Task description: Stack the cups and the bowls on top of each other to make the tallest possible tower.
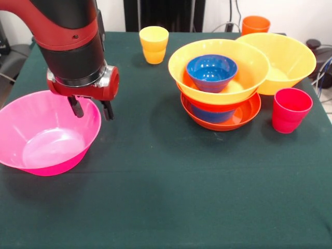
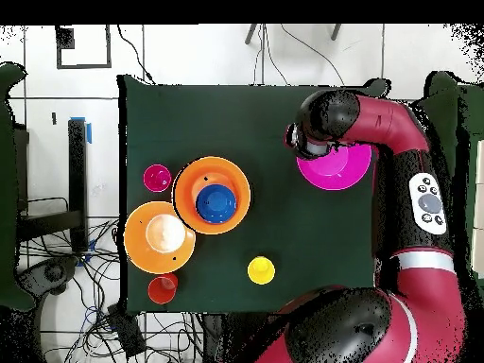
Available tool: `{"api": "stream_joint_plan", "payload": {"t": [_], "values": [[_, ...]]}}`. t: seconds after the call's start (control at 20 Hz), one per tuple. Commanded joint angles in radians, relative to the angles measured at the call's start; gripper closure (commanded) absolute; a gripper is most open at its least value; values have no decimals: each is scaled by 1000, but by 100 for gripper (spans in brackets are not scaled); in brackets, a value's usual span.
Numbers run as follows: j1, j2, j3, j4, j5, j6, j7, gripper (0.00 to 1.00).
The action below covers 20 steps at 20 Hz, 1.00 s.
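Observation:
A large translucent pink bowl sits alone at the table's left in the front view. My gripper hangs open over its right rim, one finger inside the bowl and the other outside. The tower stands right of centre: a shallow red-orange bowl lowest, a blue bowl and another red-orange bowl above it, then a wide orange-yellow bowl holding a small blue bowl. A second orange-yellow bowl rests against it.
A red-pink cup stands right of the tower. A yellow cup and an orange cup stand near the far edge. My arm covers the pink bowl's rim in the overhead view.

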Motion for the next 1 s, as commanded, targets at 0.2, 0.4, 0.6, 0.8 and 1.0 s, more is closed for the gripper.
{"api": "stream_joint_plan", "payload": {"t": [0.2, 0.4, 0.6, 0.8, 1.0], "values": [[1, -3, 12, 25, -76, 43, -300, 0], [-1, 8, 10, 25, -80, 28, -291, 0], [-4, 11, 9, 30, -83, 17, -288, 0], [-5, 29, 7, 25, -89, 1, -279, 0], [-8, 65, 8, 13, -98, -36, -266, 0]]}}
